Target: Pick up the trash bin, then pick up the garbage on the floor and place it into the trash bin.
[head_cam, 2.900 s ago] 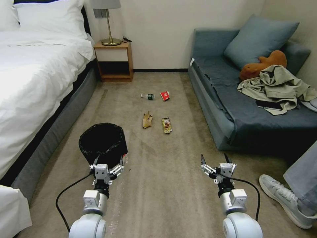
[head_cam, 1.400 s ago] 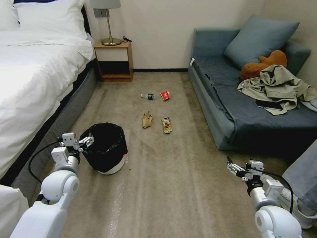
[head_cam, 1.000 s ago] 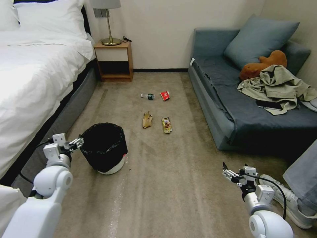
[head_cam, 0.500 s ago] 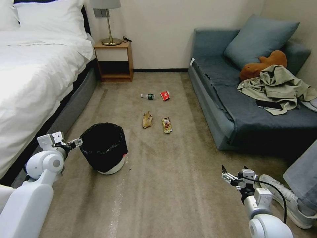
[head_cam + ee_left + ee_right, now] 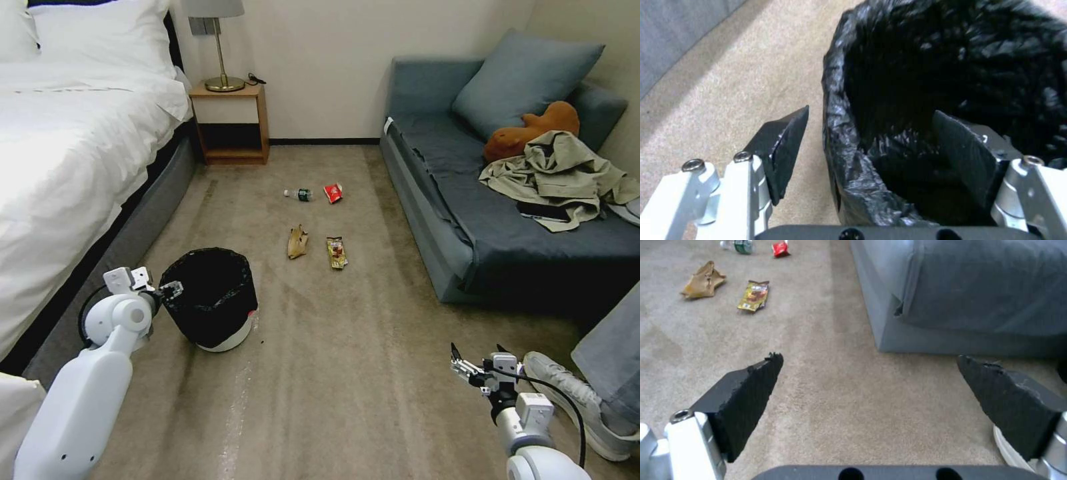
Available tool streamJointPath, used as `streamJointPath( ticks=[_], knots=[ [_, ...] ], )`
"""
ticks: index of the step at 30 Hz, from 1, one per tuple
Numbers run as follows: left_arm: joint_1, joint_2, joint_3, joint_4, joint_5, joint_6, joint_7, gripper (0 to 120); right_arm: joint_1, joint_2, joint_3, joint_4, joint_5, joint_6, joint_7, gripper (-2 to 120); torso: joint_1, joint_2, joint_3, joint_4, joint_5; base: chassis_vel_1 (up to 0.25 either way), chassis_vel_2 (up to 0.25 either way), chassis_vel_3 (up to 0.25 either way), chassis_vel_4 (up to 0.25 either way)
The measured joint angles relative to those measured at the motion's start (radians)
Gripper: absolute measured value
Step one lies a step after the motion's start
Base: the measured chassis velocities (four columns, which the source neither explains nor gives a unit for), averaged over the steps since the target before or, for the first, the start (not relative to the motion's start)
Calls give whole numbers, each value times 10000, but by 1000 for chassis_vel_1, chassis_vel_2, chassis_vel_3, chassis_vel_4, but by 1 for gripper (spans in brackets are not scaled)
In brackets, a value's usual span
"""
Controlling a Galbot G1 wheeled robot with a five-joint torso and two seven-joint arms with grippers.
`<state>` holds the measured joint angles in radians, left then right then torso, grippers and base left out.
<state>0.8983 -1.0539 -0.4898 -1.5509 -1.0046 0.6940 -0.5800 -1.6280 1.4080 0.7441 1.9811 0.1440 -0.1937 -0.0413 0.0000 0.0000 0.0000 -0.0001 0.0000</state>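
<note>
A beige carpet (image 5: 347,373) runs between a white bed (image 5: 60,153) at nine o'clock in the head view and a blue sofa (image 5: 493,220) at three o'clock, with a wooden nightstand (image 5: 230,123) against the far wall at eleven o'clock.

The trash bin (image 5: 212,297) stands upright on the carpet at about eight o'clock. It is small and round, lined with a crinkly black bag that folds over the rim and hides most of the wall; a whitish base with a touch of red shows below.

The left gripper (image 5: 171,291) is at the bin's nine o'clock rim. In the left wrist view its fingers (image 5: 782,146) are spread wide and straddle the bagged rim, one outside the wall, the other inside the bin, not pressing on it.

Toward twelve o'clock the garbage lies well apart from the bin: a tan-brown scrap (image 5: 297,242) just beside a brown-yellow wrapper (image 5: 337,253), and farther on a clear bottle (image 5: 299,195) with a green label near a red packet (image 5: 333,193).

The right gripper (image 5: 475,362) hangs at five o'clock above bare carpet, jaws wide apart and holding nothing.
</note>
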Motion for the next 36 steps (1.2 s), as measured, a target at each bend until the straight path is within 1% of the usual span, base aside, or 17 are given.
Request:
streamJointPath(
  ticks=[9, 12, 13, 15, 16, 18, 20, 21, 23, 24, 27, 29, 30, 31, 32, 33, 36],
  knots=[
    [-251, -103, 250, 676, 210, -153, 100, 74, -105, 60, 45, 134, -70, -1, 8, 100, 0, 0, 0, 2, 0, 0, 0, 0, 0],
    [-616, -160, 450, 989, 195, -132, 77, 74, -47, 37, 9, 217, -136, -102, 35, 100, 0, 0, 0, 1, 0, 0, 0, 0, 0],
    [-616, -160, 450, 989, 195, -132, 77, 74, -47, 37, 9, 217, -136, -102, 35, 100, 0, 0, 0, 1, 0, 0, 0, 0, 0],
    [-1078, -244, 697, 1388, 100, -29, -161, 74, 19, 12, -58, 378, -146, -266, 57, 100, 0, 0, 1, 1, 0, 0, 0, 0, 0],
    [-1078, -244, 697, 1388, 100, -29, -161, 74, 19, 12, -58, 378, -146, -266, 57, 100, 0, 0, 1, 1, 0, 0, 0, 0, 0],
    [-1403, -268, 952, 1691, 9, 121, -445, 79, 3, 16, -110, 443, -158, -328, 69, 100, 0, 0, 0, 1, 0, 0, 0, 0, 0],
    [-1457, -270, 995, 1743, -3, 151, -483, 79, -8, 17, -119, 447, -165, -331, 69, 100, 0, -1, 0, 0, 0, 0, 0, 0, 0],
    [-1585, -275, 1088, 1865, -40, 225, -569, 87, -47, 22, -130, 467, -177, -336, 72, 100, 0, 0, 0, 0, 0, 0, 0, 0, 0],
    [-1628, -279, 1129, 1928, -42, 248, -595, 86, -73, 26, -130, 489, -178, -337, 73, 100, 0, -1, 0, 0, 1, 0, 0, 0, 0],
    [-1647, -290, 1163, 2012, -38, 262, -607, 83, -90, 26, -128, 500, -178, -337, 74, 100, 0, -1, 0, 1, 0, 0, 0, 0, 0],
    [-1648, -305, 1179, 2104, -18, 271, -609, 81, -103, 26, -122, 507, -177, -337, 75, 100, 0, 0, 0, 1, 0, 0, 0, 0, 0],
    [-1633, -352, 1188, 2263, 64, 273, -613, 71, -131, 20, -111, 517, -176, -337, 79, 100, 0, 0, 0, 1, 0, 0, 0, 0, 0],
    [-1633, -352, 1188, 2263, 64, 273, -613, 71, -131, 20, -111, 517, -176, -337, 79, 100, 0, 0, 0, 1, 0, 0, 0, 0, 0],
    [-1552, -370, 1185, 2279, 79, 261, -584, 63, -160, 19, -105, 533, -174, -337, 80, 100, 0, 0, 0, 1, -1, 0, 0, 0, 0],
    [-1481, -370, 1163, 2252, 90, 228, -548, 57, -175, 18, -101, 534, -173, -335, 82, 100, 0, 0, 0, 1, 1, 0, 0, 0, 0],
    [-1481, -370, 1163, 2252, 90, 228, -548, 57, -175, 18, -101, 534, -173, -335, 82, 100, 0, 0, 0, 1, 1, 0, 0, 0, 0],
    [-1333, -357, 1088, 2156, 128, 140, -464, 43, -184, 33, -123, 516, -174, -318, 87, 100, 0, 0, 0, 2, 3, 0, 0, 0, 0]
  ],
)
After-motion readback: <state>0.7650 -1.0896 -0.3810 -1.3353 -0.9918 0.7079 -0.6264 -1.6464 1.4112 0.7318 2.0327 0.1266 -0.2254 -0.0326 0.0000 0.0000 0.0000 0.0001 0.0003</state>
